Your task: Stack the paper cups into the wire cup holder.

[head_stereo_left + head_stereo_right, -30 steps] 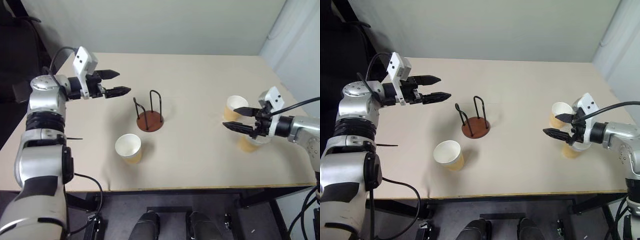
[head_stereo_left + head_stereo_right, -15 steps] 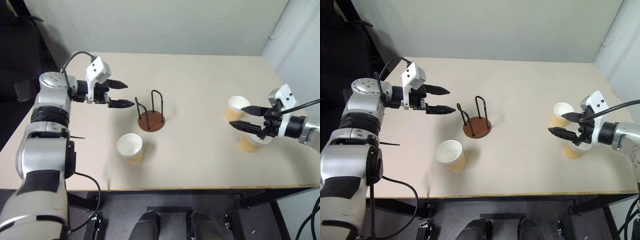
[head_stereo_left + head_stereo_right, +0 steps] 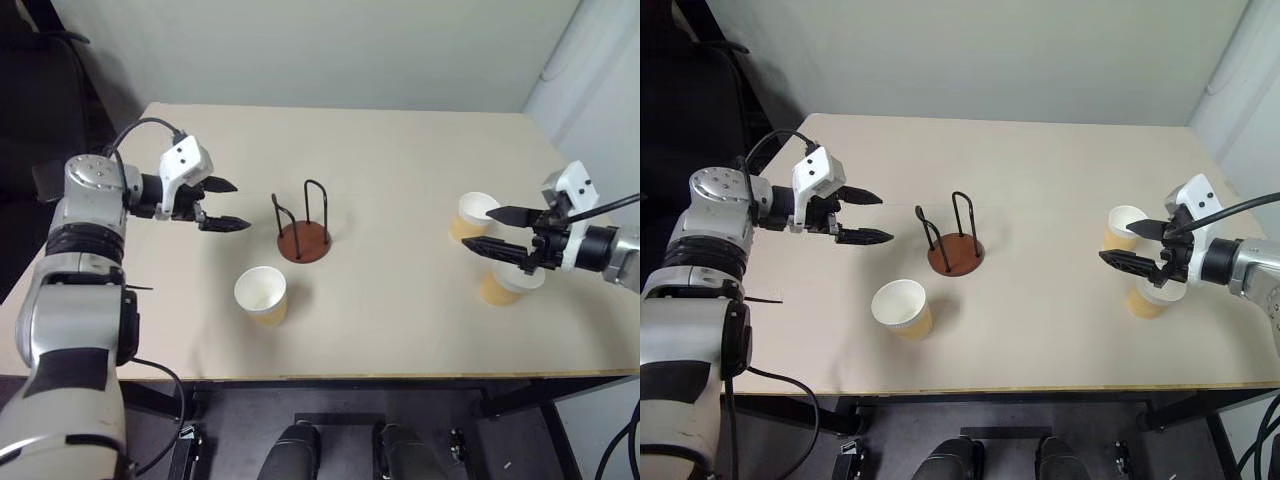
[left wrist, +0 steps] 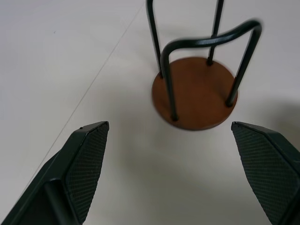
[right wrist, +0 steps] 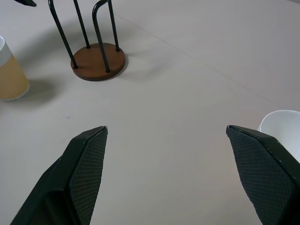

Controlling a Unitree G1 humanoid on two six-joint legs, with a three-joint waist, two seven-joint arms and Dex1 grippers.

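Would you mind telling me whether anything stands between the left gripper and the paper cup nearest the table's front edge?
Nothing visible does. The left gripper hangs open above bare table, and the paper cup stands alone nearer the front edge. The wire cup holder stands off to the side, apart from both.

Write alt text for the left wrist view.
An empty wire cup holder, two black wire loops on a round reddish-brown base, stands on a pale table. The left tool is open, its two black fingers spread wide short of the holder, touching nothing.
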